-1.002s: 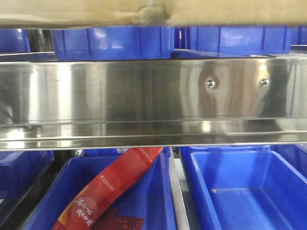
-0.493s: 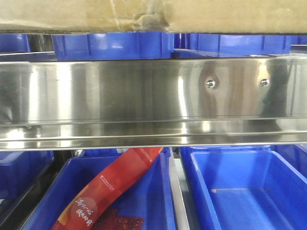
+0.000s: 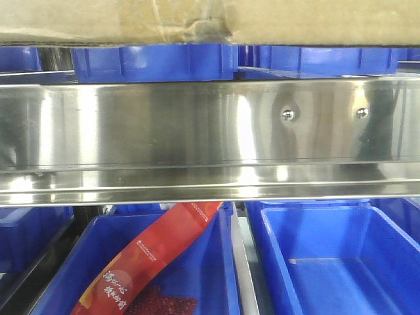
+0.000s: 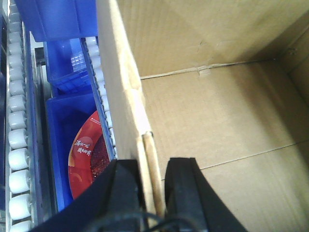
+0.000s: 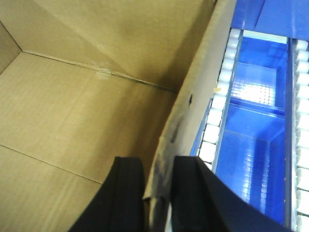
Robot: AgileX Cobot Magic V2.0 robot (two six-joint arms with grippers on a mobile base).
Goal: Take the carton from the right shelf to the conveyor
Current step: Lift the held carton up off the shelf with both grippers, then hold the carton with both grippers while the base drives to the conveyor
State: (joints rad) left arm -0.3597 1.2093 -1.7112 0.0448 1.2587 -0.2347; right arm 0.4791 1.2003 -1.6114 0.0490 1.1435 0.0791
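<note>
The left claw [image 4: 153,169] and the right claw [image 5: 157,166] are each clenching an opposite wall of the carton [image 3: 295,20], which is showing above the front rail of the right shelf [image 3: 197,125]. The lift-out seems to be done. Next, the robot is needing to turn away from the shelf, keeping the carton level, toward the conveyor, which is out of view.

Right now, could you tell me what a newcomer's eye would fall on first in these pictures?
The open brown carton fills both wrist views, with the left gripper and the right gripper each pinching one of its side walls. In the front view, the right shelf's mirror-like steel rail spans the frame, and below it a bright red packet lies slanted in a blue bin.
</note>
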